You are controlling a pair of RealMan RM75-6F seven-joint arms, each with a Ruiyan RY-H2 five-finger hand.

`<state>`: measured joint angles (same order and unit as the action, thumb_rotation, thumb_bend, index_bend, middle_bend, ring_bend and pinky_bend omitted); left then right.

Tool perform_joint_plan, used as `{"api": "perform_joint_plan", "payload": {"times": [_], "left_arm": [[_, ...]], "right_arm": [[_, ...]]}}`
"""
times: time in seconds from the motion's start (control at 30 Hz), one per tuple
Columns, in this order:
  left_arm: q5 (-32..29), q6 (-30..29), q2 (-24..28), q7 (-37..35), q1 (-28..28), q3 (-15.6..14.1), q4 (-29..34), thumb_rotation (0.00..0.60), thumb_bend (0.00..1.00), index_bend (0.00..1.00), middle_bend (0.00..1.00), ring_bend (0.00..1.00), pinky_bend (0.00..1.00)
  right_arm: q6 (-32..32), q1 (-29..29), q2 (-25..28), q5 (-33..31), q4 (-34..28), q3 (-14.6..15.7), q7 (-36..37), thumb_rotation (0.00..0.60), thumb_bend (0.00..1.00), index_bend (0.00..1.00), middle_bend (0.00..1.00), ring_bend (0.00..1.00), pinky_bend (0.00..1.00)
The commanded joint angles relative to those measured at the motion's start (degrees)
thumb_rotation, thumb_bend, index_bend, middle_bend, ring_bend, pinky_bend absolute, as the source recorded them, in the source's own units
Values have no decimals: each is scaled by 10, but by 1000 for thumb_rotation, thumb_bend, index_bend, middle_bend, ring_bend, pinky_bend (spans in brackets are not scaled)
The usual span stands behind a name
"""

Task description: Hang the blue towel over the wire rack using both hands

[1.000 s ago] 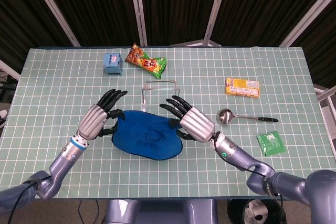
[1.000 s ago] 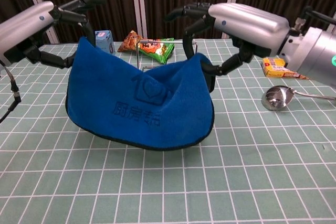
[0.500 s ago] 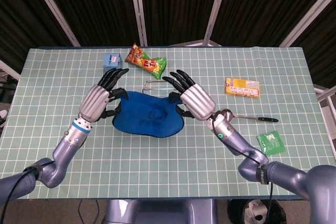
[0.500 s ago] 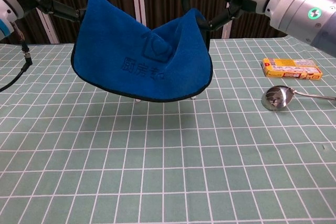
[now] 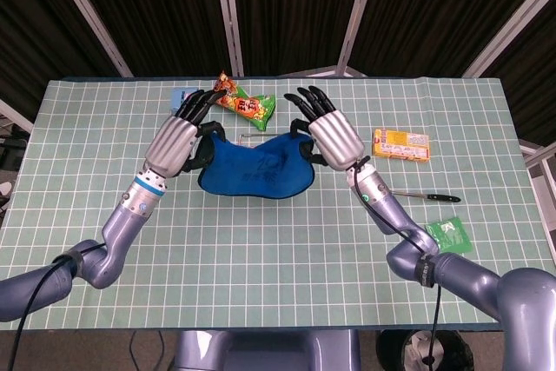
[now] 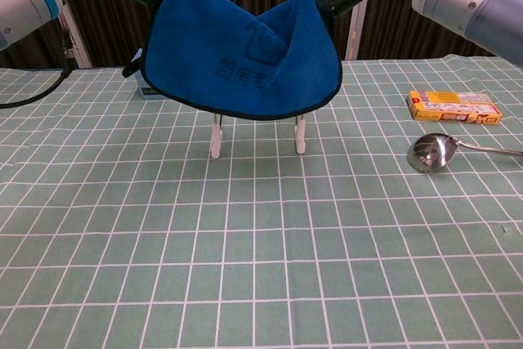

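**Towel lifted high above the rack**

Both hands have risen and moved farther from the robot since a second ago, carrying the blue towel point(image 6: 245, 59) from just over the table up to where its lower hem hangs across the top of the wire rack point(image 6: 216, 138), whose two white feet show below the cloth in the chest view.

Nearest the robot lies bare green checked table point(image 6: 245, 284). On the right, a metal ladle point(image 6: 431, 153) rests with its bowl toward the centre, and a green packet point(image 5: 448, 237) lies close to the right edge.

At mid-table the towel sags between the hands, its upper corners raised and the middle dipping. The left hand point(image 5: 178, 141) pinches the left corner between thumb and fingertips, the remaining fingers stretched forward. The right hand point(image 5: 330, 130) holds the right corner the same way, fingers fanned out above the cloth. The towel is off the table, in front of and above the rack; whether it touches the wire cannot be told.

Farther right sits a yellow box point(image 5: 401, 146). Beyond the towel lie an orange and green snack bag point(image 5: 246, 103) and a small blue box point(image 5: 181, 96), partly hidden by the left hand.
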<state>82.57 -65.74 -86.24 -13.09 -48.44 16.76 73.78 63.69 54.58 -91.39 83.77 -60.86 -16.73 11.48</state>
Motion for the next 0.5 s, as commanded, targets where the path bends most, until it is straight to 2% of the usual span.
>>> {"api": "perform_joint_plan", "payload": {"times": [0.03, 0.5], "left_arm": [[-5, 6, -4, 9, -8, 5, -6, 600, 587, 842, 0, 0, 0], [-16, -3, -10, 18, -38, 38, -24, 600, 586, 842, 0, 0, 0]], "right_arm": [[-9, 6, -2, -8, 4, -6, -4, 600, 512, 673, 102, 0, 0], [-28, 41, -7, -39, 27, -40, -25, 600, 512, 673, 104, 0, 0]]}}
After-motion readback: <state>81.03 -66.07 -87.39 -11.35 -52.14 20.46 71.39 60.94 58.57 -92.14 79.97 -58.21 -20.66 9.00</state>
